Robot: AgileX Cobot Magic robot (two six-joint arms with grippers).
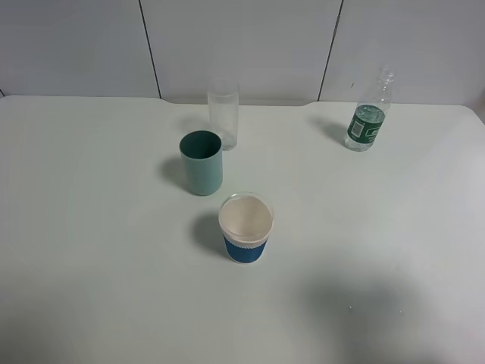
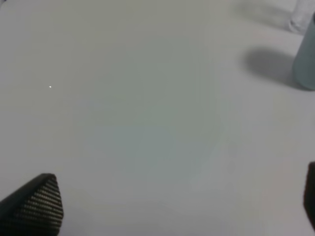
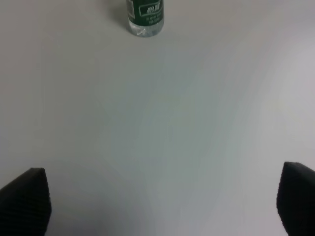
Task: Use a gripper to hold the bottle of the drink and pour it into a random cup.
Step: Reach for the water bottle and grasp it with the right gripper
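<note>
The bottle of the drink (image 1: 369,121) stands upright at the back right of the white table (image 1: 91,250), clear with a dark green label. The cup (image 1: 223,117), a tall clear glass, stands at the back centre. No arm shows in the exterior high view. In the right wrist view my right gripper (image 3: 160,199) is open, its two black fingertips (image 3: 24,201) wide apart over bare table, and the bottle (image 3: 144,17) is well ahead of it. My left gripper (image 2: 172,206) is also open and holds nothing. The cup's blurred base (image 2: 300,19) is far off at the frame's edge.
A teal opaque cup (image 1: 201,163) stands just in front of the clear glass, and its side shows in the left wrist view (image 2: 306,59). A white paper cup with a blue sleeve (image 1: 245,227) sits nearer the table's middle. Grey wall panels (image 1: 242,45) back the table.
</note>
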